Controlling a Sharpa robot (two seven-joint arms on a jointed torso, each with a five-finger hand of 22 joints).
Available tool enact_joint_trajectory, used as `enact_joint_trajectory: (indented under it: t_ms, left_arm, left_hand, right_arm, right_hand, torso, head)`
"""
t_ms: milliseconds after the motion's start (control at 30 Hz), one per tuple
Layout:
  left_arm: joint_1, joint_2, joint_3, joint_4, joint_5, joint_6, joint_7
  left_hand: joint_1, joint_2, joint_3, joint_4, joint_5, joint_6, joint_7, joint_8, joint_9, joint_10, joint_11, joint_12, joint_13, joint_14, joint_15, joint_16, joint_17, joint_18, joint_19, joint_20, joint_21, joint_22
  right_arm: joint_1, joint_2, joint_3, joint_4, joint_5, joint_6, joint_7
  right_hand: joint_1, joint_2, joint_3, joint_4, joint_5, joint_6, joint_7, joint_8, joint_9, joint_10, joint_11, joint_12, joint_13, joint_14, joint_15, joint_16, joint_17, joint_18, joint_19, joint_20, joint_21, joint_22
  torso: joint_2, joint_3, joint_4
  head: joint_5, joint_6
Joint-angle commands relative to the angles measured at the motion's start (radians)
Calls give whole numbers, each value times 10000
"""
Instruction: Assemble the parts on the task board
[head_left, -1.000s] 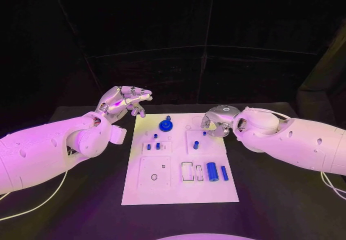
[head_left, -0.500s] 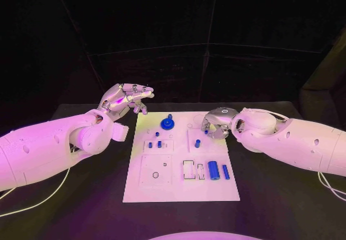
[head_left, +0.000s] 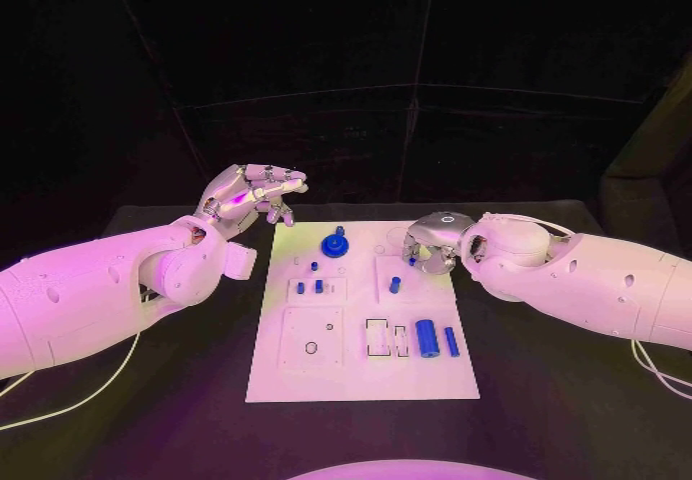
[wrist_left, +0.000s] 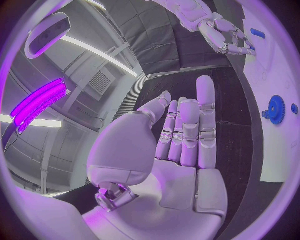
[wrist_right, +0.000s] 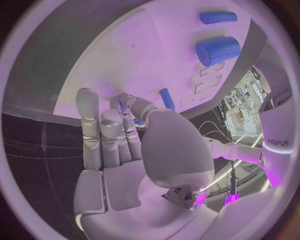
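While the left hand (head_left: 257, 197) hovers empty, fingers apart, the right hand (head_left: 431, 243) closes in on a small blue peg (head_left: 413, 260), next needing a hole on the board (head_left: 361, 370)

The head camera looks down over the task board (head_left: 361, 370); both wrist cameras sit close behind their palms, sharing it.

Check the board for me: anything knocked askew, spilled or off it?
Nothing stands out. The task board lies square on the table, the blue gear and the other blue parts sit on it, and none has strayed onto the black table.
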Motion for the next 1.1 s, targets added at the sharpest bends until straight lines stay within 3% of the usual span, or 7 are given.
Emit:
enact_joint_trajectory:
  t_ms: [33,267,533,900,1100]
  left_arm:
    - [8,12,1,-17,50,142,40]
    - [8,17,-1,-57,50,140,11]
    - [8,5,-2,-94,50,135,-73]
    - [4,0,-6,-200,50,89,-130]
    - [2,0,-7,-249,50,80,-146]
  left_hand:
    - [6,-6,-52,-4,43,23,71,-50,-15,-24,50,-34,-12,-38,1,-30,-6,118,-76,26,-41,-16]
    - [39,12,-52,-19,43,21,73,-54,-15,-30,52,-39,-11,-35,3,-24,6,119,-73,29,-58,-29]
    - [85,22,-72,-45,40,-18,95,-80,-23,-71,70,-63,-15,-39,12,-28,-12,119,-60,34,-90,-55]
    - [110,28,-131,-61,38,-128,153,-146,-38,-185,120,-109,-19,-42,46,-26,-35,113,-33,53,-141,-98]
    - [112,31,-137,-61,39,-137,158,-152,-39,-195,125,-112,-19,-44,49,-27,-40,112,-31,56,-146,-102]
  right_arm:
    - [-89,28,-51,-19,-94,167,-61]
    - [-128,77,-50,-1,-303,-48,-259]
    - [-139,-52,-49,145,-405,-724,-352]
    - [-135,-524,-39,748,-327,-1764,-303]
    - [-129,-817,-30,1164,-167,-2076,-260]
  right_hand:
    - [-77,100,30,79,-234,132,3,41,-1,122,-17,-56,-30,355,-76,158,112,-150,116,2,188,247]
    - [-10,150,68,101,-416,328,-53,50,5,351,-72,-135,-14,352,-125,503,381,-214,217,-31,562,751]
    - [101,189,177,46,-358,385,-59,18,-7,435,-87,-216,-12,376,-140,812,651,-282,325,-55,892,1223]
    - [110,136,254,22,-304,348,-30,-63,-38,404,-55,-344,-24,387,-123,1029,819,-333,396,-53,1152,1574]
    - [112,127,272,19,-293,342,-25,-80,-44,397,-50,-370,-26,390,-118,1085,868,-344,411,-51,1208,1654]
  torso:
    - [-6,-3,5]
    - [-3,-8,6]
    - [-14,-3,15]
    - [-19,-5,7]
    - [-13,-9,5]
  head:
    - [-14,-25]
    - [-32,-34]
    - [-10,-37]
    - [-26,0]
    - [-34,22]
